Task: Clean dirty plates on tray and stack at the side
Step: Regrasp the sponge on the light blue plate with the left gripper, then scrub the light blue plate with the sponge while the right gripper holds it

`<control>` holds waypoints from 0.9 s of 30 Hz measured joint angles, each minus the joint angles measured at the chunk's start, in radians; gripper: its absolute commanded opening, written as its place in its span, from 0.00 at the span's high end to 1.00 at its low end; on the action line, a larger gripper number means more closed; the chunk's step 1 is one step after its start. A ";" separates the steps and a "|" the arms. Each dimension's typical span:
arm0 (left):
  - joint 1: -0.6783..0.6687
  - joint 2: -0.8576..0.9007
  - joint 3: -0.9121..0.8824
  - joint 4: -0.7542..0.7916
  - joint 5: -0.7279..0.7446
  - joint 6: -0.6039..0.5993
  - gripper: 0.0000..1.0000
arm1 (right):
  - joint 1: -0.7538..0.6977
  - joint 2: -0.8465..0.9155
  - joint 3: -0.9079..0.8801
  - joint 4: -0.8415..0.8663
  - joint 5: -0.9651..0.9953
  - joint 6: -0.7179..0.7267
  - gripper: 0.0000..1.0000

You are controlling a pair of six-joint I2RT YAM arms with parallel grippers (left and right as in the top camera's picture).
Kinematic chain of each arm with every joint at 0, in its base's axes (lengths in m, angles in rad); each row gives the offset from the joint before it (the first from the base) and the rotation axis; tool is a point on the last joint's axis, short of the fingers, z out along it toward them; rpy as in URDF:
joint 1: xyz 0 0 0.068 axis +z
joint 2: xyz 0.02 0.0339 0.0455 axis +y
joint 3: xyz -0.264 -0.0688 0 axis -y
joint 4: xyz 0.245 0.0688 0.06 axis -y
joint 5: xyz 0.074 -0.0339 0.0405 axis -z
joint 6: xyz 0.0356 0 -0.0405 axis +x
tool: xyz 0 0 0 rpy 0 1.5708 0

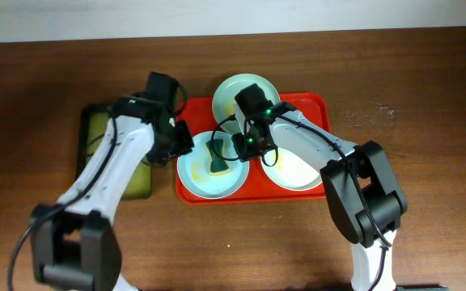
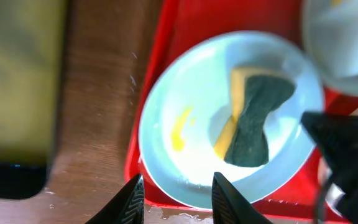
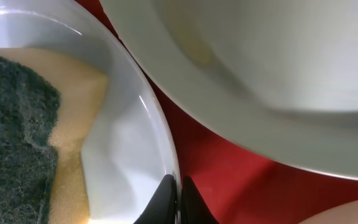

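Note:
The red tray (image 1: 314, 103) holds three plates. A pale blue plate (image 1: 201, 179) at its front left carries a yellow-and-green sponge (image 1: 217, 158) and a yellow smear (image 2: 179, 127). My right gripper (image 1: 245, 145) is shut on this plate's right rim, and the right wrist view shows its fingers (image 3: 180, 199) pinching the thin edge beside the sponge (image 3: 17, 137). Above the plate's left rim my left gripper (image 1: 183, 144) has its jaws apart. They (image 2: 179, 202) hover well above the plate's edge and the tray's rim (image 2: 185, 25). A mint plate (image 1: 229, 93) lies behind and a white plate (image 1: 294, 171) to the right.
A black-rimmed tray with a yellow-green inside (image 1: 95, 133) sits on the brown table left of the red tray, close to my left arm. Water glistens on the wood by the red tray's edge (image 2: 229, 219). The mint plate (image 3: 260, 74) shows a faint yellow smear.

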 measured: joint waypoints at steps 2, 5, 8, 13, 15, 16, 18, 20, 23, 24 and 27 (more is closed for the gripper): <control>0.006 0.058 0.000 0.026 0.072 0.054 0.67 | 0.000 0.000 0.000 0.000 0.000 0.000 0.96; 0.012 0.145 -0.001 0.063 0.178 0.113 0.73 | 0.000 0.000 0.000 0.000 0.000 0.000 0.96; 0.008 0.225 -0.001 0.101 0.242 0.134 0.73 | 0.000 0.000 0.000 0.000 0.000 0.000 0.96; 0.005 0.255 -0.002 0.119 0.302 0.193 0.73 | 0.000 0.000 0.000 0.000 0.000 0.000 0.96; 0.005 0.255 -0.003 0.119 0.307 0.216 0.72 | 0.000 0.000 0.000 0.001 0.000 0.000 0.96; 0.002 0.256 -0.003 0.119 0.311 0.221 0.70 | 0.000 0.000 0.000 0.001 0.000 0.000 0.96; -0.008 0.255 -0.003 0.123 0.314 0.240 0.67 | 0.000 0.000 0.000 0.001 0.000 0.000 0.96; -0.030 0.255 -0.002 0.147 0.314 0.251 0.67 | 0.000 0.000 0.000 0.004 0.000 0.000 0.96; -0.068 0.255 -0.002 0.169 0.314 0.260 0.66 | 0.000 0.000 0.000 0.006 0.000 0.000 0.96; -0.074 0.255 -0.001 0.171 0.314 0.262 0.66 | 0.000 0.000 0.000 0.007 0.000 0.000 0.96; -0.072 0.256 0.032 0.138 0.310 0.266 0.68 | 0.000 0.000 0.000 0.010 0.001 0.000 0.96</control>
